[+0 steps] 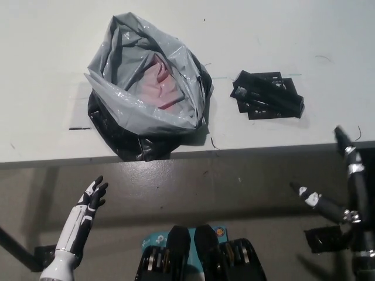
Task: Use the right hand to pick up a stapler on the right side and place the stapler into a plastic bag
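Right hand (351, 199) empty, fingers wide, short of the tabletop (47, 47) edge. Stapler (268, 95) ahead-left of it, untouched; plastic bag (149, 88) further left. Left hand (91, 202) idle, open. Pick and place both pending.

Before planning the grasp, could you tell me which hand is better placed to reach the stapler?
Right. The right hand is open below the table edge, on the side of the stapler; the left hand rests at lower left, past the plastic bag.
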`<control>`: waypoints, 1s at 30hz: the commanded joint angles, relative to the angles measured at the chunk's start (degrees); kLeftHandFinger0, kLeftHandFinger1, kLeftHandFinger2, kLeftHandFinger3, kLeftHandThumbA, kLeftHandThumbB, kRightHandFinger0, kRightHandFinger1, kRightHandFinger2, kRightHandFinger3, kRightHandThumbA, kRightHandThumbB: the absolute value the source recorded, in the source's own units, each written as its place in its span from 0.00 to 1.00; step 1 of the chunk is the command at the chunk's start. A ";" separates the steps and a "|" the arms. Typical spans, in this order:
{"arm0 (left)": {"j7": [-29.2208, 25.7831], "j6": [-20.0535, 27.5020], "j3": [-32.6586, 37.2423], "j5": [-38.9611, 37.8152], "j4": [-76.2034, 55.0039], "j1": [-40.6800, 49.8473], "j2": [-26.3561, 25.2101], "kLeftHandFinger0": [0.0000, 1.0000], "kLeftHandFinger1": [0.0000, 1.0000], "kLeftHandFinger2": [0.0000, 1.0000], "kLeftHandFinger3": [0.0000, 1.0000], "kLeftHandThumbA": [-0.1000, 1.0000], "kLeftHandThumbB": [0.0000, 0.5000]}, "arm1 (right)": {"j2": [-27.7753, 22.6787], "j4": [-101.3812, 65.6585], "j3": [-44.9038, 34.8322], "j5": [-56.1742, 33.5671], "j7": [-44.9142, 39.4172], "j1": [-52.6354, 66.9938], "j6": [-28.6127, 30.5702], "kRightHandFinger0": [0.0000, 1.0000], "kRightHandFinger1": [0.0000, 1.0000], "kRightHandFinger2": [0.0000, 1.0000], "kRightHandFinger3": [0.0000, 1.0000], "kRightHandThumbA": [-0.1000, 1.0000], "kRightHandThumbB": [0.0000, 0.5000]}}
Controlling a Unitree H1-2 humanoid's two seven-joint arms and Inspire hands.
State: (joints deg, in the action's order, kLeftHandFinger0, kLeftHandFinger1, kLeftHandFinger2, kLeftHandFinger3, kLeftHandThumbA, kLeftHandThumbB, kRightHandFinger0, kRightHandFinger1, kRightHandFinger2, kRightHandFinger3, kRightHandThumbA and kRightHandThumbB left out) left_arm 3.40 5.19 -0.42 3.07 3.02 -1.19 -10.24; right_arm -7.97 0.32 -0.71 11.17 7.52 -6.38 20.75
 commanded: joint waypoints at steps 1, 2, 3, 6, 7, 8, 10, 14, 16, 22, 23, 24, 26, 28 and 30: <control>0.50 2.95 0.46 0.75 -2.34 -0.31 -0.71 1.00 1.00 1.00 1.00 1.00 0.64 | -5.93 -18.88 -3.21 -1.12 -4.28 -8.22 -8.85 1.00 1.00 1.00 1.00 0.96 1.00; 0.50 3.01 0.52 0.84 -2.28 -0.30 -0.71 1.00 1.00 1.00 1.00 1.00 0.64 | -7.54 -20.19 -3.48 -1.87 -5.67 -10.62 -11.99 1.00 1.00 1.00 1.00 0.95 0.99; 0.61 3.00 0.53 0.67 -2.14 -0.45 -0.68 1.00 1.00 1.00 1.00 1.00 0.64 | -9.12 -21.29 -3.64 -2.17 -7.06 -13.23 -15.16 1.00 1.00 1.00 1.00 0.94 0.96; 0.60 3.30 0.55 0.62 -1.74 -0.53 -0.64 1.00 1.00 1.00 1.00 1.00 0.64 | -12.68 -22.21 -3.04 -1.47 -11.05 -20.41 -24.42 1.00 1.00 1.00 1.00 0.97 0.86; 0.55 3.41 0.58 0.76 -1.64 -0.59 -0.66 1.00 1.00 1.00 1.00 1.00 0.64 | -13.94 -21.90 -2.54 -0.59 -12.54 -23.01 -27.39 1.00 1.00 1.00 1.00 0.97 0.85; 0.58 3.23 0.63 0.72 -1.67 -0.62 -0.58 1.00 1.00 1.00 1.00 1.00 0.64 | -15.08 -21.37 -1.90 -0.21 -13.85 -25.24 -29.96 1.00 1.00 1.00 1.00 0.99 0.83; 0.70 2.76 0.70 0.56 -2.03 -0.51 -0.43 1.00 1.00 1.00 1.00 1.00 0.64 | -16.51 -18.71 -0.88 -1.88 -15.88 -29.42 -33.05 1.00 1.00 1.00 1.00 0.97 0.80; 0.47 3.49 0.76 1.32 -1.52 -0.51 -0.76 1.00 1.00 1.00 1.00 1.00 0.63 | -17.96 -9.66 3.91 1.39 -21.11 -39.17 -39.53 1.00 1.00 1.00 1.00 0.98 0.82; 0.66 3.04 0.72 0.84 -1.67 -0.54 -0.57 1.00 1.00 1.00 1.00 1.00 0.63 | -17.71 -2.99 6.12 1.46 -22.84 -43.10 -40.34 1.00 1.00 1.00 1.00 0.95 0.84; 0.65 2.94 0.85 1.12 -1.63 -0.60 -0.60 1.00 1.00 1.00 1.00 1.00 0.66 | -17.44 11.23 13.19 6.02 -26.63 -51.30 -41.23 1.00 1.00 1.00 1.00 0.97 0.80; 0.56 3.01 0.88 1.27 -1.61 -0.60 -0.58 1.00 1.00 1.00 1.00 1.00 0.65 | -17.43 13.14 14.34 6.79 -26.96 -52.29 -40.78 1.00 1.00 1.00 1.00 0.99 0.79; 0.53 3.23 0.88 1.27 -1.46 -0.66 -0.56 1.00 1.00 1.00 1.00 1.00 0.63 | -17.08 15.85 15.66 7.80 -27.14 -53.59 -40.39 1.00 1.00 1.00 1.00 0.99 0.83; 0.86 3.41 0.90 0.83 -1.35 -0.50 -0.60 1.00 1.00 1.00 1.00 1.00 0.60 | -16.26 19.37 17.45 7.32 -28.26 -55.24 -41.85 1.00 1.00 1.00 1.00 0.97 0.90; 0.85 3.17 1.01 0.94 -1.51 -0.40 -0.49 1.00 1.00 1.00 1.00 1.00 0.59 | -15.43 22.07 18.26 6.82 -28.42 -56.16 -41.28 1.00 1.00 1.00 1.00 0.93 0.91; 0.67 3.16 1.10 1.22 -1.30 -0.44 -0.42 1.00 1.00 1.00 1.00 1.00 0.59 | -14.31 25.77 20.31 7.58 -27.81 -57.19 -40.04 1.00 1.00 1.00 1.00 0.96 0.95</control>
State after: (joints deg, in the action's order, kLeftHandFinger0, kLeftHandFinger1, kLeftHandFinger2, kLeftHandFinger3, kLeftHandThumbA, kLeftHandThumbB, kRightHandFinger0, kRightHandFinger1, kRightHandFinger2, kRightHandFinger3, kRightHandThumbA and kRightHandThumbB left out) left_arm 3.42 5.51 -0.01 3.64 3.16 -1.12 -10.17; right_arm -22.14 20.37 16.34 15.23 -13.56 -56.36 -13.56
